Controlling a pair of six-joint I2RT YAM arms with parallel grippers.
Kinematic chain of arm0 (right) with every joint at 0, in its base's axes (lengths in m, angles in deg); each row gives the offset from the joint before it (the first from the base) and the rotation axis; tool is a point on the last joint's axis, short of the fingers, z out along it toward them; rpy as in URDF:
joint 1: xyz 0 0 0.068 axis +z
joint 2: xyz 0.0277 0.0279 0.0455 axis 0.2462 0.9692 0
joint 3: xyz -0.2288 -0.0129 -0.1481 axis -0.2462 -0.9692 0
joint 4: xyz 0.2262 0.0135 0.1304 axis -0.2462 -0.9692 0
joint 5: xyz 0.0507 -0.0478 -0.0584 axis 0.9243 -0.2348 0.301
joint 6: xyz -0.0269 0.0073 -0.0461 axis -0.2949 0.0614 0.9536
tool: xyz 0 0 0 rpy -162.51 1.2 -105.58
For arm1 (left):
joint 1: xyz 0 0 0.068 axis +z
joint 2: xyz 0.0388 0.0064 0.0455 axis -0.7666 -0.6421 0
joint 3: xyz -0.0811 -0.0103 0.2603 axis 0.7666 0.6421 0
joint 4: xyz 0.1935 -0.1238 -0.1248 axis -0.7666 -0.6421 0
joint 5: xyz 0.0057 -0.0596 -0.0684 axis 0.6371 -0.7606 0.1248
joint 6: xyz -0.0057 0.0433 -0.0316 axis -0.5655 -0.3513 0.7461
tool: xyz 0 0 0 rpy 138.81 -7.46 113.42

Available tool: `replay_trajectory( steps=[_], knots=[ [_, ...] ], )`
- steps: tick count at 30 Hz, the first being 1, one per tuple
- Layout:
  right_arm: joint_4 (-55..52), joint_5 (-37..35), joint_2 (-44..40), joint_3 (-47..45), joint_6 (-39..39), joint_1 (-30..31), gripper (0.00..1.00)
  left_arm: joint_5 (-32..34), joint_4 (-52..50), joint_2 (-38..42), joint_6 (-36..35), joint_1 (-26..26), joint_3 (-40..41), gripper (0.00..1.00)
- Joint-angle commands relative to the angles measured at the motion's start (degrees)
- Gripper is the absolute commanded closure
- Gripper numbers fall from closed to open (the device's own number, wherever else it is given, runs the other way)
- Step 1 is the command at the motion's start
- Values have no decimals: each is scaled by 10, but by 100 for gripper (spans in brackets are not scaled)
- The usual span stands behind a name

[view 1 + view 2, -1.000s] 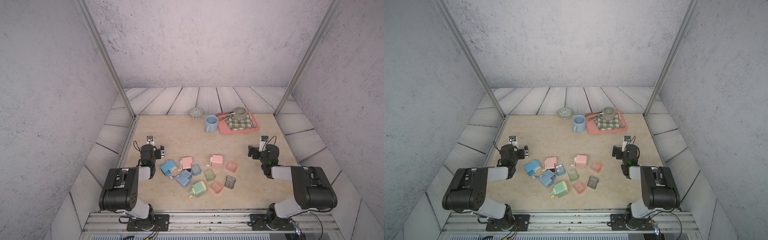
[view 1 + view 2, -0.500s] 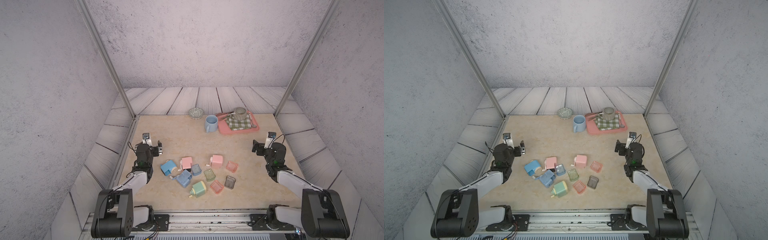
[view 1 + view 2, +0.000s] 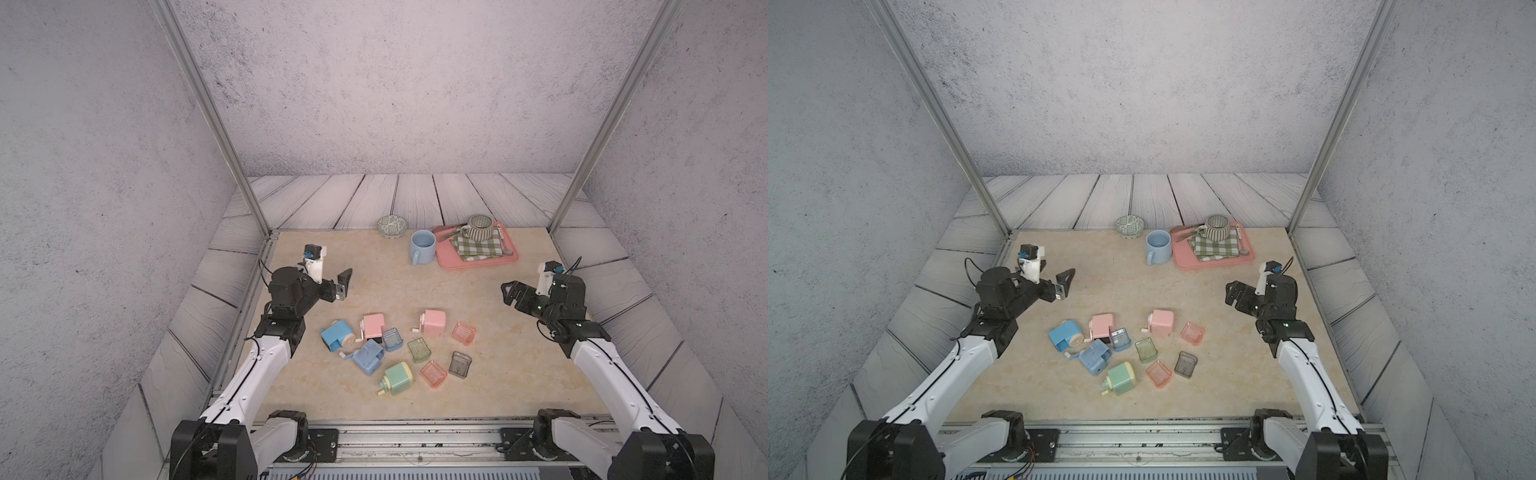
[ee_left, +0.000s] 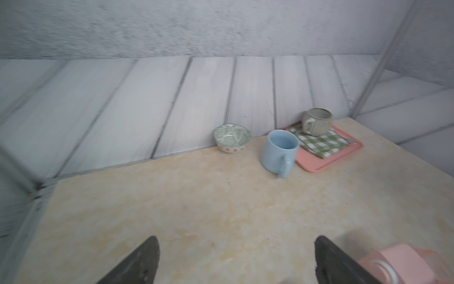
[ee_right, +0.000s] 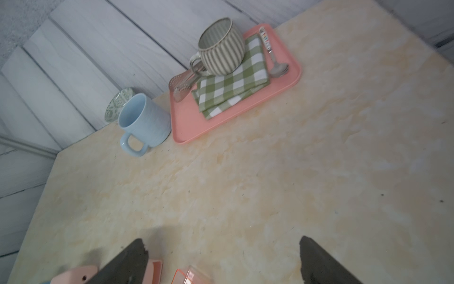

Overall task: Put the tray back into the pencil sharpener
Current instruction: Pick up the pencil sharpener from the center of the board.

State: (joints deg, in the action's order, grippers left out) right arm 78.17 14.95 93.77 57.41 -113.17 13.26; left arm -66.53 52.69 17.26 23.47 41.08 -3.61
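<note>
Lower centre: mint-green plastic pencil sharpener, smoky-grey translucent plastic tray. Mid-frame: pale blue ceramic mug, green-white checked cloth.

The two top views look down from high above the near edge of the table toward the back wall, and both see nearly the same whole scene. Each wrist camera sits low and close over the table, facing its far edge. Both share the blue mug and the pink serving tray.
</note>
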Motion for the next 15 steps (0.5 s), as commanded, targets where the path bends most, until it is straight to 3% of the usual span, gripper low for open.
replay_trajectory(
  steps=[1, 4, 7, 11, 15],
  knots=[
    [-27, 110, 5, 27, 59, 3, 1, -131, -47, -8, -43, -44, -24, 1],
    [-32, 138, 32, 60, 178, 5, 1, -183, -83, -22, -113, -92, -41, 1],
    [-56, 119, 45, 91, 251, 6, 1, -193, -205, -73, -275, -164, -98, 0],
    [-49, 85, 43, 97, 252, 6, 1, -208, -330, -185, -397, -207, -207, 1],
    [-28, 83, 42, 93, 212, 5, 1, -235, -379, -273, -487, -236, -286, 1]
  ],
)
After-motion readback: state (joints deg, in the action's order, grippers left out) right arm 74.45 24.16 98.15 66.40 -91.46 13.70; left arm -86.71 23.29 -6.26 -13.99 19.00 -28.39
